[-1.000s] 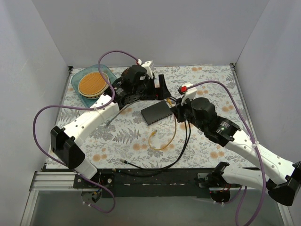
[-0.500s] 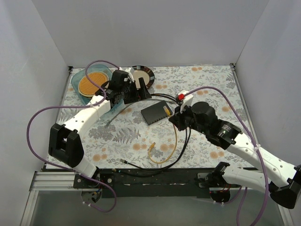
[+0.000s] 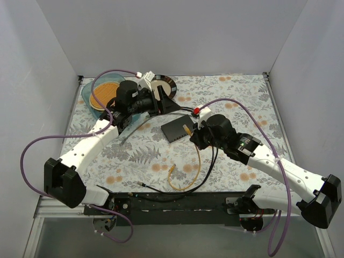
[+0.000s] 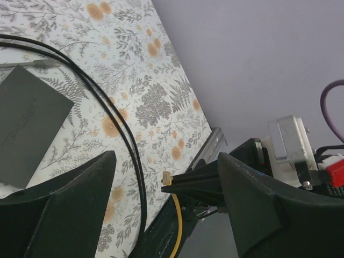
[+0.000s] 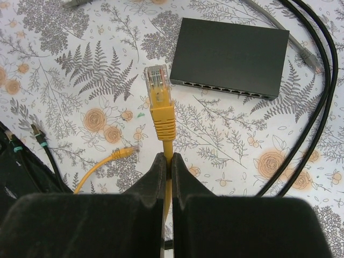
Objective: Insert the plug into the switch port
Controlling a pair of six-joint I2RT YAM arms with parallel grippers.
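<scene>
Right jaws, pressed together, pinch the yellow-orange cable (image 5: 163, 121) behind its small clear plug (image 5: 157, 78), which is aloft and points far toward the flat dark grey switch box's (image 5: 228, 51) port row (image 5: 223, 88). Left jaws are spread and farther off.

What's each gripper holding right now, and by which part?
The right gripper pinches the thin yellow cable just behind its small clear plug. The left gripper is open, holding nothing.

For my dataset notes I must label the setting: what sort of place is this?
Probably a robot test booth in a lab, not a home: plain grey walls enclose a floral-clothed table, two arms are bolted to a metal rail, and a network switch lies on it.
</scene>
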